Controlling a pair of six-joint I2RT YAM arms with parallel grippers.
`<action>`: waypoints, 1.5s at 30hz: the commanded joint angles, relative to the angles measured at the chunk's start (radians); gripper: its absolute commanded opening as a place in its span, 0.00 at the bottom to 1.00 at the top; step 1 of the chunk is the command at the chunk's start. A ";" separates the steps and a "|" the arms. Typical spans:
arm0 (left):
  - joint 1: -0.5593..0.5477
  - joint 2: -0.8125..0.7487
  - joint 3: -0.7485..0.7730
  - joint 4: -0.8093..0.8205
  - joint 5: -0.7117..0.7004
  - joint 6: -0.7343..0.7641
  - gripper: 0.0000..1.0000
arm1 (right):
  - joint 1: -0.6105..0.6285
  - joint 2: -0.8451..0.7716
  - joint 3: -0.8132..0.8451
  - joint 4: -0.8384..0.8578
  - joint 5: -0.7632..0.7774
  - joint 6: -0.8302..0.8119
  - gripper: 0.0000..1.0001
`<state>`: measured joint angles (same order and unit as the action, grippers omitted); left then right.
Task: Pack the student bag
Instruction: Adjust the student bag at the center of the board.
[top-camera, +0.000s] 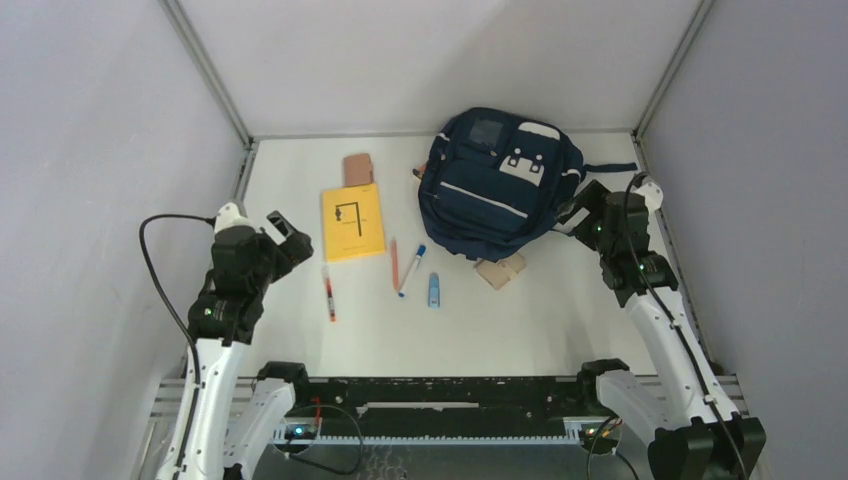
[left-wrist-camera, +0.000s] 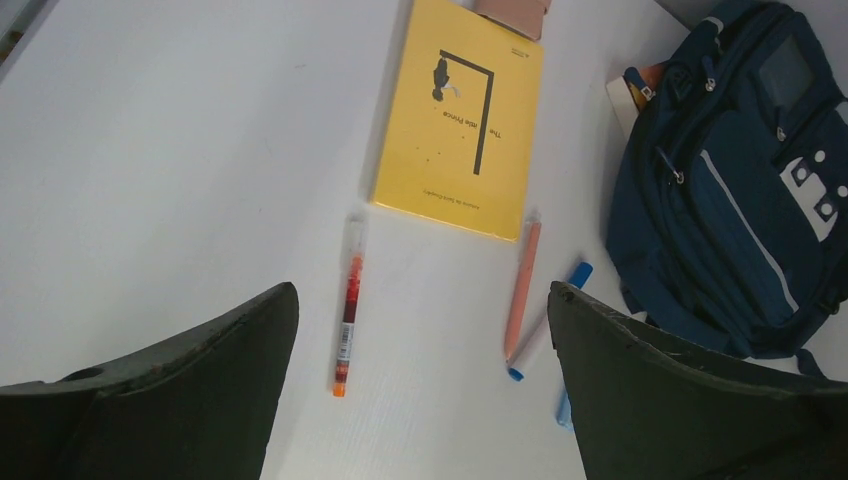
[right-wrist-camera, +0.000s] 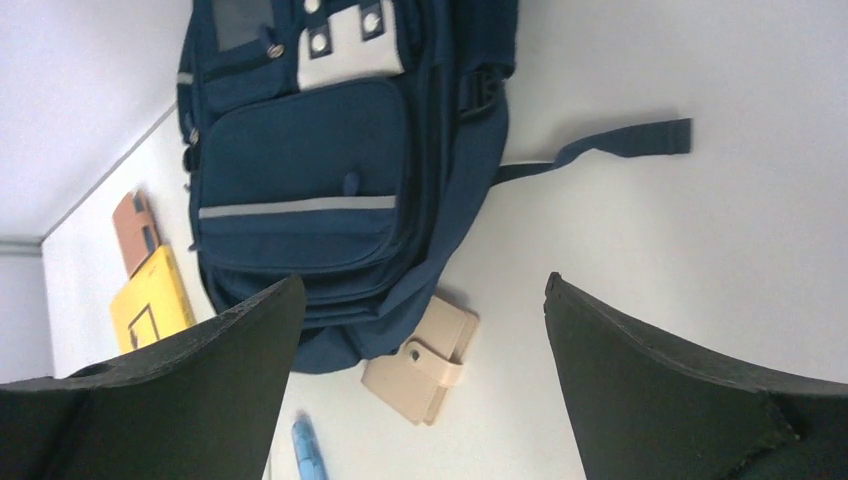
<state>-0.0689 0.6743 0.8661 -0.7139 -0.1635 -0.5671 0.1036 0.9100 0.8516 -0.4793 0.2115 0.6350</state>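
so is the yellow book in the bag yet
Out. The yellow book lies flat, cover up, on the table, left of the student bag and apart from it.

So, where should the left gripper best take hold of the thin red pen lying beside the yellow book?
Take the thin red pen at mid-barrel, coming straight down from above. It lies flat on the white table, clear of the yellow book, so the open left gripper can probably close across the narrow barrel from both sides.
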 joint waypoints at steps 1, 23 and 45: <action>0.005 0.003 0.061 0.025 0.002 0.024 1.00 | -0.013 0.020 0.008 0.065 -0.154 -0.071 1.00; -0.387 0.237 0.072 0.143 -0.043 0.033 1.00 | 0.011 0.252 0.007 0.150 -0.312 0.020 1.00; -0.470 0.301 0.035 0.315 -0.056 -0.030 1.00 | -0.053 0.641 -0.031 0.500 -0.442 0.281 0.73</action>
<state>-0.5320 0.9894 0.8932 -0.4652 -0.1974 -0.5877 0.0475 1.5459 0.8215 -0.0856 -0.1978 0.8803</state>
